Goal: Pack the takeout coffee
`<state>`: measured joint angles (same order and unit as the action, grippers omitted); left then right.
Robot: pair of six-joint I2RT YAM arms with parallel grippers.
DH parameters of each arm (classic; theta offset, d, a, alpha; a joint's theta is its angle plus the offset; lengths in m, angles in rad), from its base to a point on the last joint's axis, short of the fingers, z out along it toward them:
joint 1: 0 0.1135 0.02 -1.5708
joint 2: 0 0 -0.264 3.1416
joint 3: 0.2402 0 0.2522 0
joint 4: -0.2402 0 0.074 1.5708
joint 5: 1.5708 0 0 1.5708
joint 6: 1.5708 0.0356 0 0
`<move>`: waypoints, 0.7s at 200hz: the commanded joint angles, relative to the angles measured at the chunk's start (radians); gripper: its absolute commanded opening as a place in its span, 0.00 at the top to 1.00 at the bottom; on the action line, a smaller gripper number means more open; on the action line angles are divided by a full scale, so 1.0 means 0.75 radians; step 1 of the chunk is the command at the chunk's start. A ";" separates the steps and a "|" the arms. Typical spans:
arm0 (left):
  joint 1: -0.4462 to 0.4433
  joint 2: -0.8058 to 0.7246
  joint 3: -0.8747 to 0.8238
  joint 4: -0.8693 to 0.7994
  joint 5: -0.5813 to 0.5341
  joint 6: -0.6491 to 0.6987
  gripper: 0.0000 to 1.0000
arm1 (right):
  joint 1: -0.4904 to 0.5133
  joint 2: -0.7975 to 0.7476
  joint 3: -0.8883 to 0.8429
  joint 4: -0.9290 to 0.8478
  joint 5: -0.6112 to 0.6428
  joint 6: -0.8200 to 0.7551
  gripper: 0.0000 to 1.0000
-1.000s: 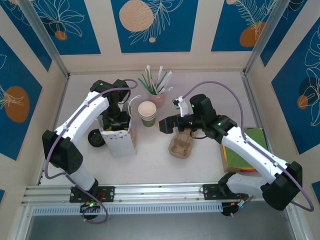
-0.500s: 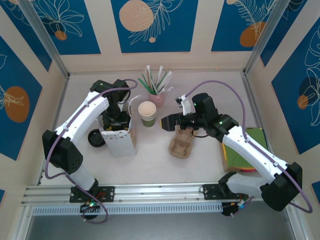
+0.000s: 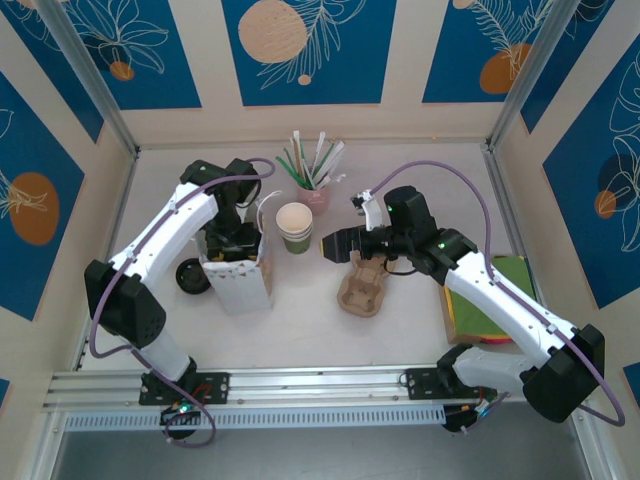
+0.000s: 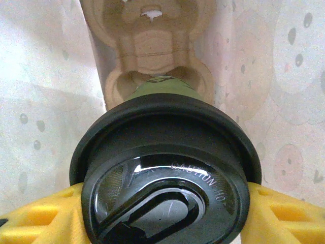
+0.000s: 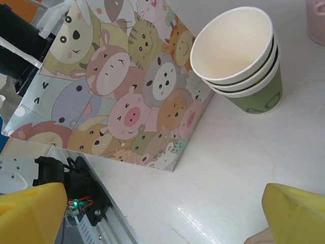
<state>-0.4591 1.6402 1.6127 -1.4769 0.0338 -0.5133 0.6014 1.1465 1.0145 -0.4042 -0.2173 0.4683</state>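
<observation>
While the left gripper [image 4: 162, 203] pinches the takeout coffee [image 4: 165, 168] between its jaws, down in the bag [image 5: 127, 96] w/ base at the carrier [image 4: 152, 46] just beyond them, next move is prob. seat & release; right gripper [image 5: 162, 213] gapes wide, empty.

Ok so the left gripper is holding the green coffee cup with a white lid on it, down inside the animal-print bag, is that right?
Not quite: the lid is black, not white. In the left wrist view the left gripper holds the green takeout coffee under its black lid, down inside the animal-print bag, as you said.
</observation>
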 commanded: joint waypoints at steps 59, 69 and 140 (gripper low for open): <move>0.014 0.002 -0.005 -0.011 0.025 0.028 0.44 | -0.006 -0.030 -0.007 -0.005 -0.026 0.016 0.01; 0.013 0.003 -0.007 -0.008 0.025 0.028 0.44 | -0.006 -0.029 -0.007 -0.006 -0.027 0.016 0.01; 0.014 0.011 -0.055 0.030 -0.012 0.032 0.44 | -0.006 -0.034 -0.007 -0.013 -0.025 0.016 0.01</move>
<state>-0.4591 1.6402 1.5845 -1.4540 0.0334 -0.5129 0.6014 1.1465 1.0145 -0.4042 -0.2176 0.4728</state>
